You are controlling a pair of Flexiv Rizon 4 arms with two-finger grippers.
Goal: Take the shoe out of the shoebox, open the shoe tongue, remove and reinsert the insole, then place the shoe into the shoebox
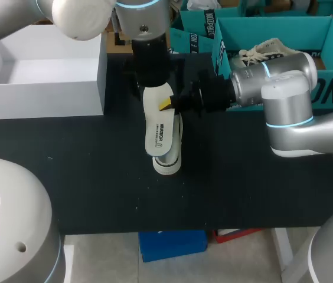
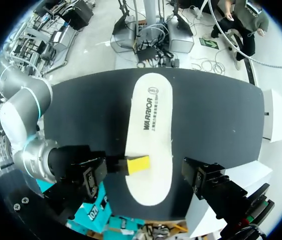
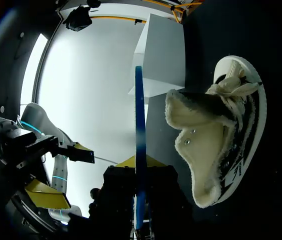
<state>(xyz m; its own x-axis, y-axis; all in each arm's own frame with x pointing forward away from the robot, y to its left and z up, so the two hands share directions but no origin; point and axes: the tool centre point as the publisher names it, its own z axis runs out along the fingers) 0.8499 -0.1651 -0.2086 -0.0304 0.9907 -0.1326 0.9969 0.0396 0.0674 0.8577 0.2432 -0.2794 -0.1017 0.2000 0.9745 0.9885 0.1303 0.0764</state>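
From the head view, a white open cardboard box (image 1: 42,97) stood at the back left of the black counter (image 1: 95,183). A teal open box (image 1: 273,25) at the back right held a pale laced shoe (image 1: 267,50). Mid-counter, my right end effector (image 1: 167,105) was clamped on the edge of a white oblong foam insole (image 1: 159,132). It held the insole flat above the white fleece-lined shoe (image 1: 169,164), which sat on the counter outside both boxes.

From the left wrist view, I saw the insole's printed top face, with one yellow fingertip (image 2: 138,164) of the right end effector pressed on it near the wider end.

From the right wrist view, the insole ran edge-on, its underside blue. Beside it the shoe stood on its sole, its mouth spread wide, showing cream fleece lining, black-and-white flanks and bunched laces. My left end effector (image 3: 63,172) hung with its yellow tips wide apart.
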